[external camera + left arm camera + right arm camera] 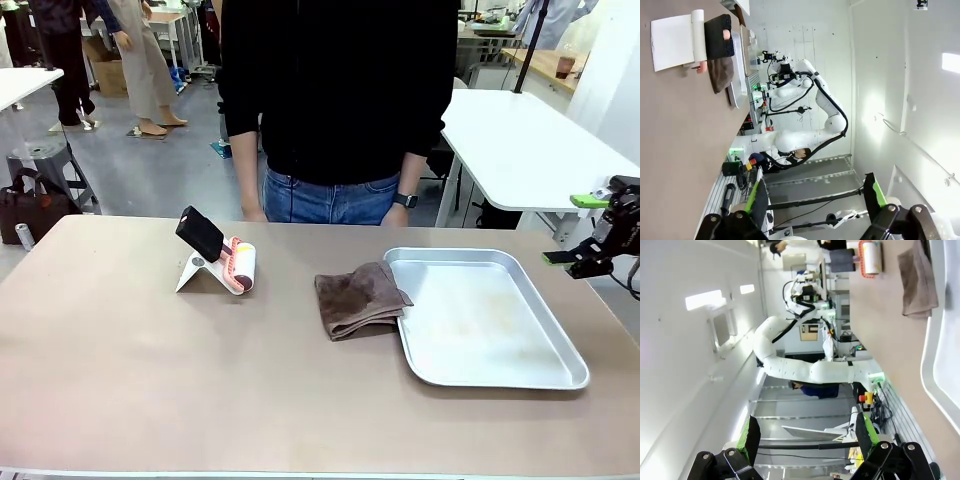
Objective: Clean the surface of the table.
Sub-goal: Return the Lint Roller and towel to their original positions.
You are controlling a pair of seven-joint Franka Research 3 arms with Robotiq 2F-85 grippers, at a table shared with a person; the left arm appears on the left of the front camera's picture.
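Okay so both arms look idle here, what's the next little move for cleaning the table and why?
Probably swing the open right gripper inward toward the brown cloth: the cloth lies folded against the tray, untouched, and that gripper hangs off the table edge.

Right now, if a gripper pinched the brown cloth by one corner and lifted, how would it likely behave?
The brown cloth lies folded in soft layers with rumpled edges, so it would probably droop and unfold rather than hold shape. It looks light and unlikely to roll. One edge sits against the metal tray, so dragging it might nudge the tray on the table.
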